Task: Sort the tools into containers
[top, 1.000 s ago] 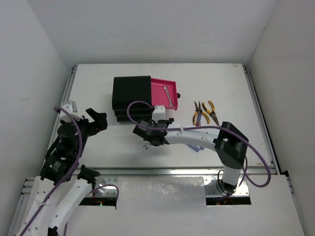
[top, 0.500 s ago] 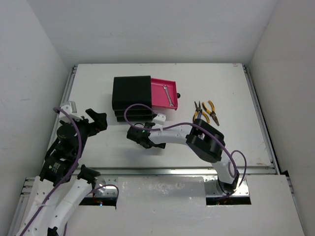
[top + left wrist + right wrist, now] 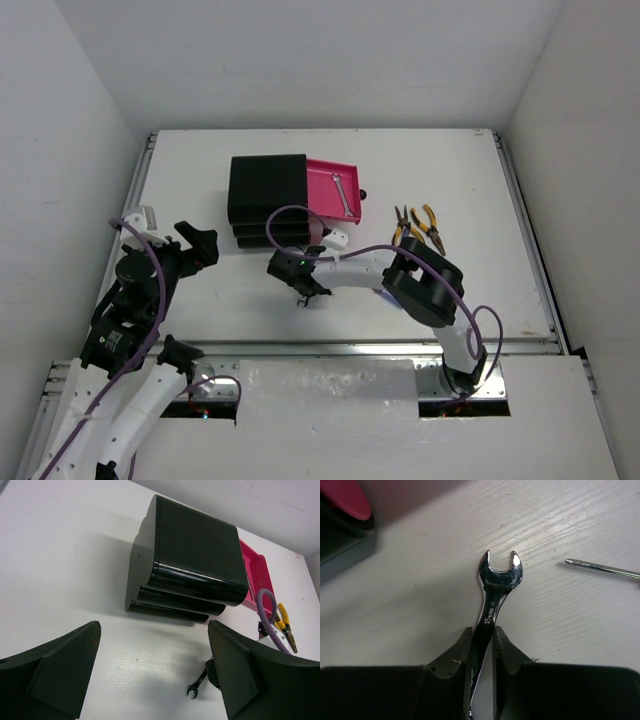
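White table, plain white walls

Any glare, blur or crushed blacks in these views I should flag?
Top external: even, diffuse light, soft shadows on the white table, no blur. Left wrist: bright glare streak along the glossy black drawer chest; left tool near-black, little detail. Right wrist: silver open-end wrench sharp, size stamp legible, mild hotspots on its head; right tool underexposed.
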